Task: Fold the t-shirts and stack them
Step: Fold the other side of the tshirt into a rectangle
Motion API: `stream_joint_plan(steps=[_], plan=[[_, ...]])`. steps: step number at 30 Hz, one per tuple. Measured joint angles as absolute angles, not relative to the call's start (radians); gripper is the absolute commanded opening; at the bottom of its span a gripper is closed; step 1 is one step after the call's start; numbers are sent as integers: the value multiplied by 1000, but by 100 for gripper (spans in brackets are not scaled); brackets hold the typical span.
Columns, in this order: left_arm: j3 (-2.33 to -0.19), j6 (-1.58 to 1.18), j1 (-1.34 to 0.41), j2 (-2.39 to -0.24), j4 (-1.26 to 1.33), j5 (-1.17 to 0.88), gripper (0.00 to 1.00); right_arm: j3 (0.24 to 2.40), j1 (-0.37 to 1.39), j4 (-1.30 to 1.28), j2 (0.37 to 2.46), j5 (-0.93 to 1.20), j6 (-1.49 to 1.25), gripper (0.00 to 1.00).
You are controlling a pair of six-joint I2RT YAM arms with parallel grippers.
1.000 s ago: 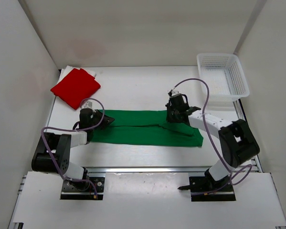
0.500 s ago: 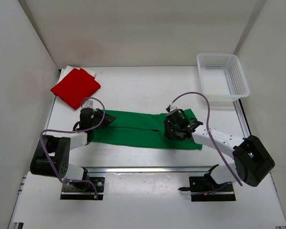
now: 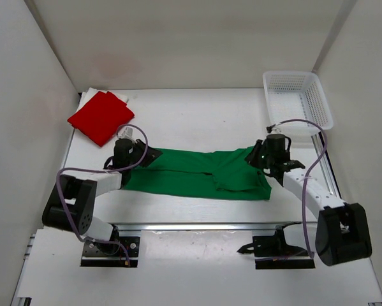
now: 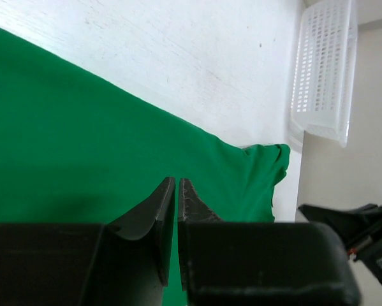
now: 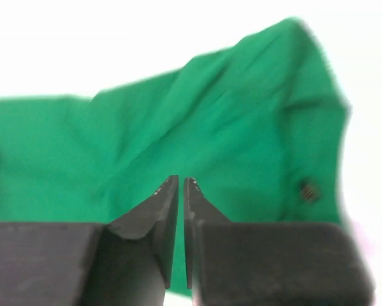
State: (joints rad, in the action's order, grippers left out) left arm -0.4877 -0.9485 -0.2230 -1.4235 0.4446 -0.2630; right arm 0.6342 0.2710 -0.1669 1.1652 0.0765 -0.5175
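Observation:
The green t-shirt [image 3: 191,173] lies as a long flat strip across the near middle of the table, with a folded flap at its right end. My left gripper [image 3: 154,155] is shut, low over the shirt's left end, with cloth under and ahead of the jaws in the left wrist view [image 4: 177,180]. My right gripper [image 3: 253,156] is slightly open at the shirt's upper right corner, and nothing shows between its jaws [image 5: 181,180]. The green t-shirt [image 5: 229,127] lies beyond its tips. The red t-shirt [image 3: 101,116] lies folded at the far left on the white t-shirt [image 3: 90,95].
A white lattice basket [image 3: 299,105] stands at the far right corner, also in the left wrist view [image 4: 324,64]. White walls close in the table on three sides. A metal rail [image 3: 197,226] runs along the near edge.
My right gripper has swung from the shirt's middle out to its right end, and the right end's cloth has shifted. My left gripper has edged slightly right.

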Motion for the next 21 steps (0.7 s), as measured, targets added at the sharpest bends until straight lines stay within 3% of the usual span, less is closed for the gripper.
stream_joint_plan(steps=[3,9,15,21], plan=[[-528,-953,-230,-1499,449,-265,18,638,149,-74,1248,119,-501,29],[-564,-978,-169,-1619,458,-286,18,670,42,31,1434,138,-471,33],[-566,-1008,-68,-1710,485,-320,15,682,18,95,1552,166,-470,3],[-532,-1032,50,-1731,515,-342,13,682,4,138,1558,141,-485,0]])
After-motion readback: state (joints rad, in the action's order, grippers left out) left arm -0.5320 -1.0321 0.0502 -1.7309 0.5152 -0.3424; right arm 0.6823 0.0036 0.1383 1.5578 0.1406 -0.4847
